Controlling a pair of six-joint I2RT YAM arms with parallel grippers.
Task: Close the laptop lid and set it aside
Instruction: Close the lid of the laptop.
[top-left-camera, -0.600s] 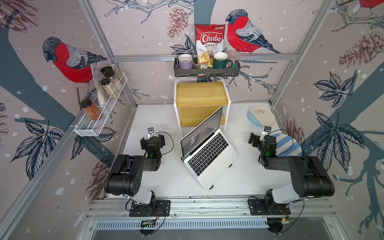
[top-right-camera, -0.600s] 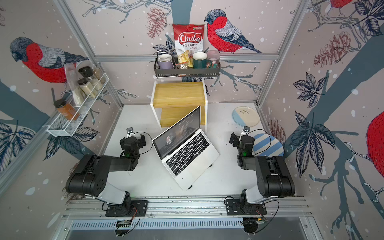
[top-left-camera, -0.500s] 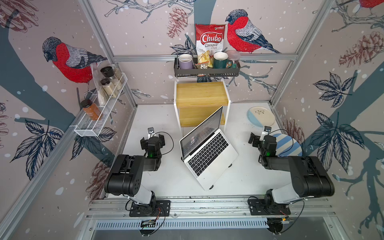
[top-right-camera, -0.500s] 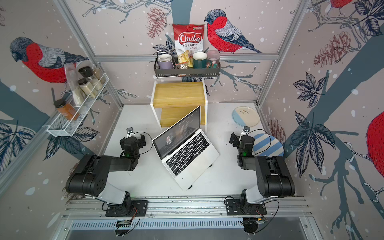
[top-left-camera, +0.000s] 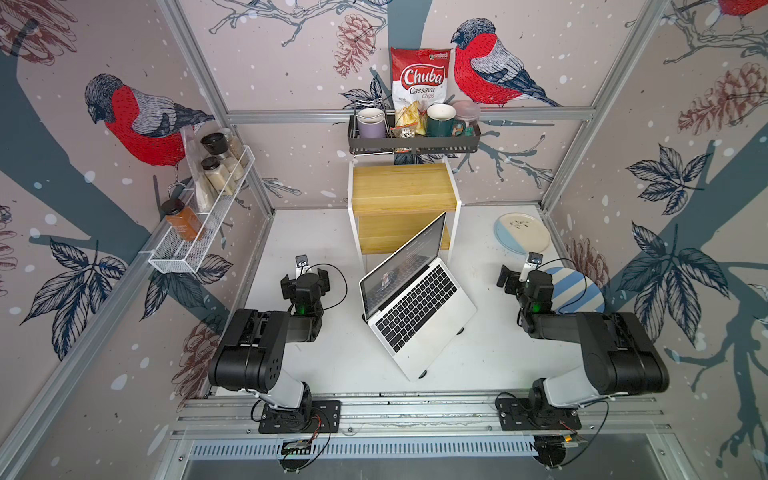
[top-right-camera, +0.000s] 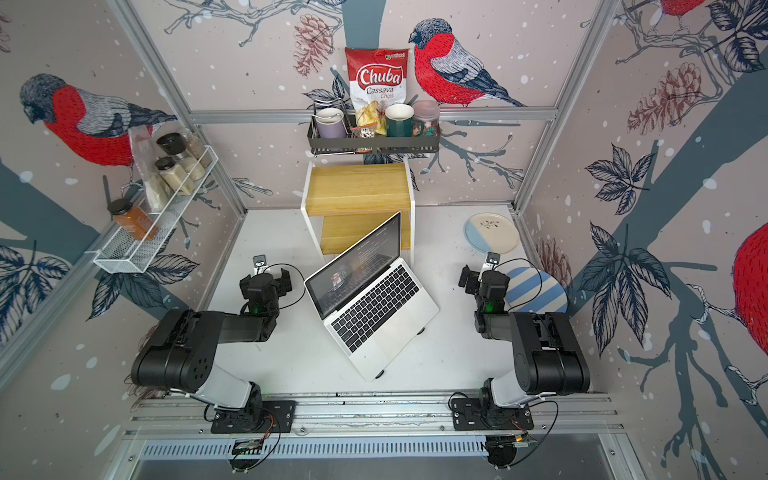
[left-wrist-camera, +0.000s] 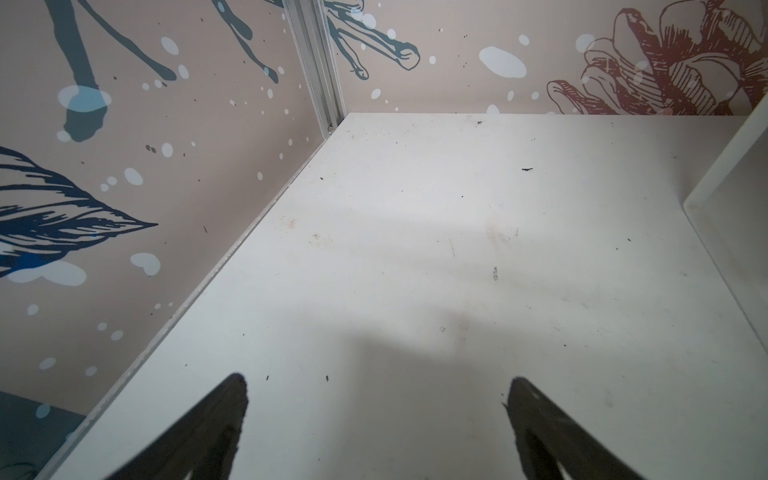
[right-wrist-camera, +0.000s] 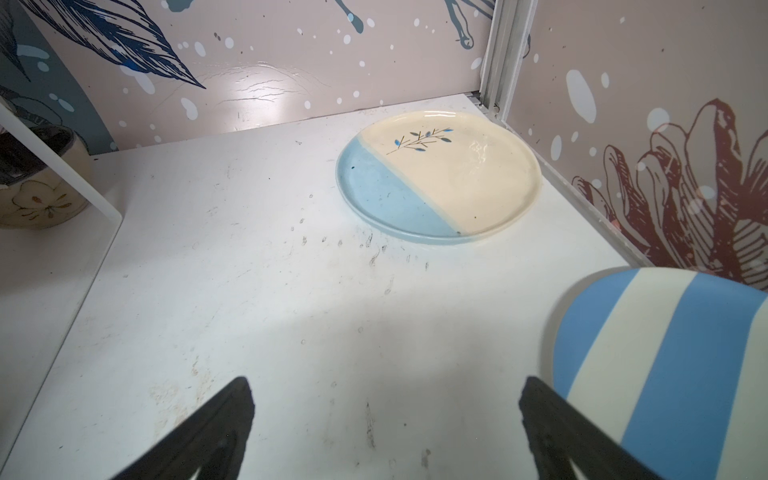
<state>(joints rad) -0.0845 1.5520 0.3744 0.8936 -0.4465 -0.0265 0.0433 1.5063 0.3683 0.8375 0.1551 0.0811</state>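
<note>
laptop (top-left-camera: 419, 307): mid tabletop (top-left-camera: 340, 353), angled, between the arms
laptop lid (top-left-camera: 403, 257): open, screen tilted back
left claw (left-wrist-camera: 376, 386): released, empty, over bare tabletop
right claw (right-wrist-camera: 386, 386): released, empty, beside striped plate (right-wrist-camera: 665, 374)
step: reach for lid, not yet touched
how: hook lid's top edge from behind, fold slowly onto keys, other claw steadies base
risk: wooden riser (top-left-camera: 401, 187) close behind lid; base may slide

Matt silver metal laptop (top-left-camera: 419, 318); smooth pale wood shelf (top-left-camera: 401, 187); glossy glazed plate (right-wrist-camera: 440, 174) ahead of the right gripper (right-wrist-camera: 386, 380); scuffed matt table (left-wrist-camera: 415, 249).
</note>
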